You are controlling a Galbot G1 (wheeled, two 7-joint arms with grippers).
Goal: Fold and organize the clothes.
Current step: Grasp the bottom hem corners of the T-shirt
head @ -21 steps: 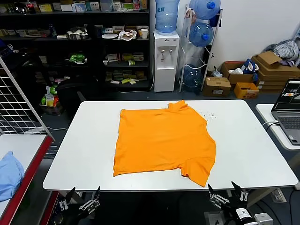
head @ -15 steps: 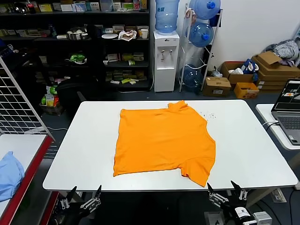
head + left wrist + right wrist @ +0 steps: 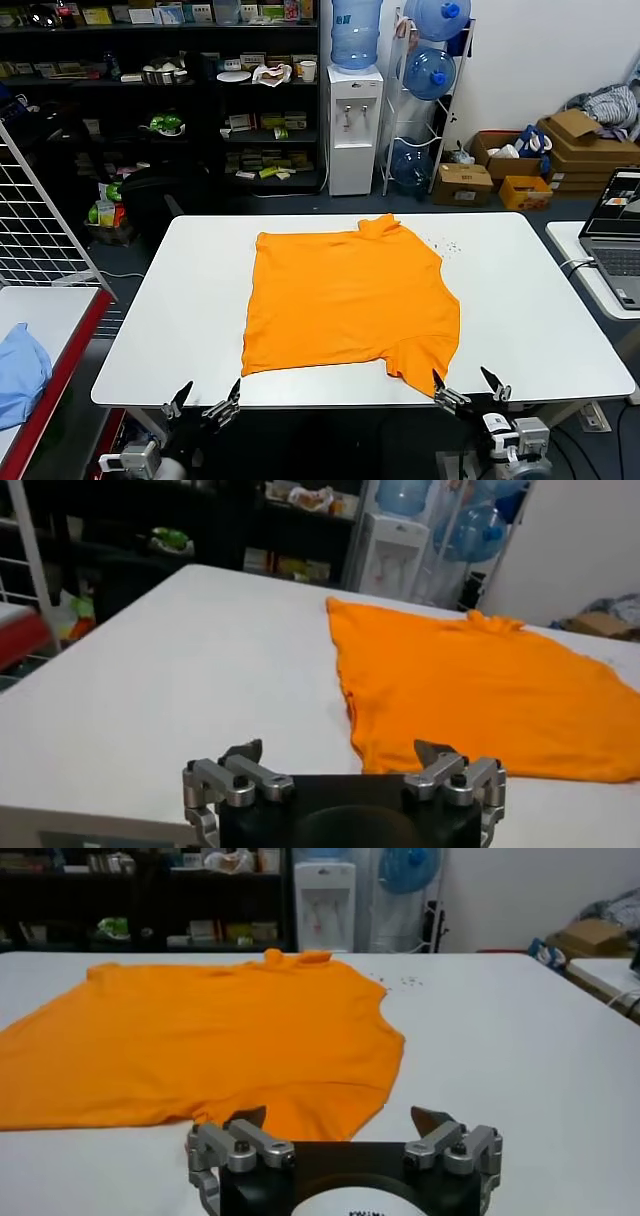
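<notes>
While the orange T-shirt (image 3: 348, 302) lies spread flat across the middle of the white surface (image 3: 180, 330), collar toward the upper centre of the head view and one sleeve reaching the lower right hem, neither arm touches it. The left gripper (image 3: 205, 398) sits at the lower left of that frame, at the near edge of the surface, jaws wide apart and empty. The right gripper (image 3: 466, 386) sits at the lower right, likewise spread wide and empty, just beside the near sleeve.

Folding looks not yet begun; this seems the approach before a first grasp. Next, each gripper would likely need to reach over the near edge, pinch a hem corner or the sleeve cleanly through the cloth, and lift it without dragging the shirt askew.
</notes>
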